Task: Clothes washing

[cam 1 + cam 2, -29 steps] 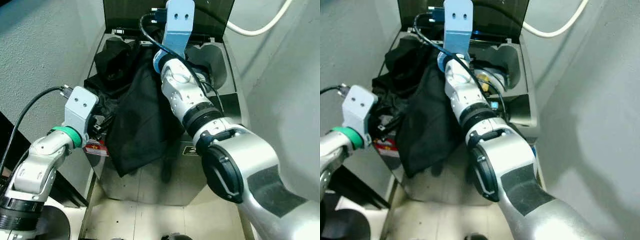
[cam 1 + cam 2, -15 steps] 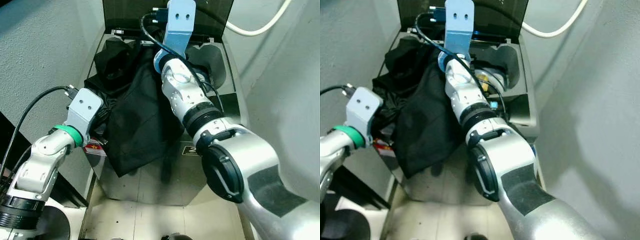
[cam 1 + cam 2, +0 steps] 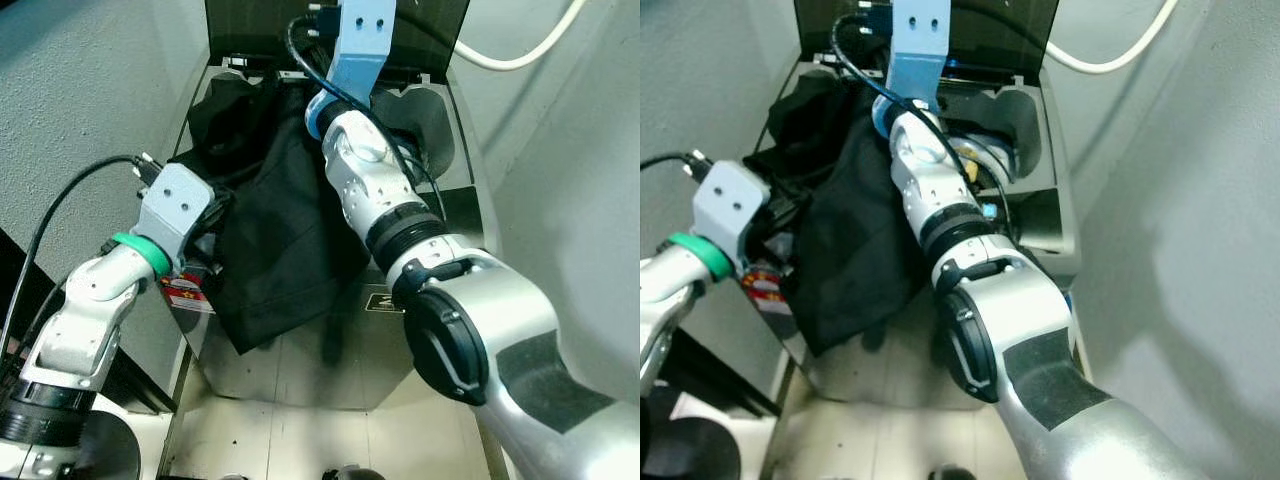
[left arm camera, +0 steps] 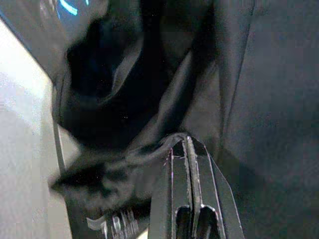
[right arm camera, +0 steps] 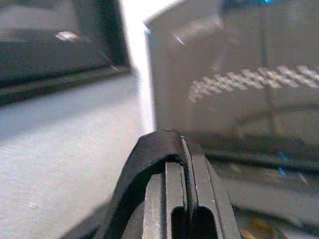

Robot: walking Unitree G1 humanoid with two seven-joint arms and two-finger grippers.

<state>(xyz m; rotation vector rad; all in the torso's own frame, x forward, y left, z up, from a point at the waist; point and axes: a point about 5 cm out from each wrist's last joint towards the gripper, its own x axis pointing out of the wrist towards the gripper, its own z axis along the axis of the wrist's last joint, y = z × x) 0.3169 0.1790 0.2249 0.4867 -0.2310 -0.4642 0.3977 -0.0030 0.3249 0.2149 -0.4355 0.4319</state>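
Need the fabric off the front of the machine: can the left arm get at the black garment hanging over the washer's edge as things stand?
Probably yes. The left gripper is already at the black garment, fingers shut on a fold of it at the washer's left edge, with nothing between them.

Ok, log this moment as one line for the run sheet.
left end effector: shut on black garment | right end effector: shut on black garment | garment: draped over washer front
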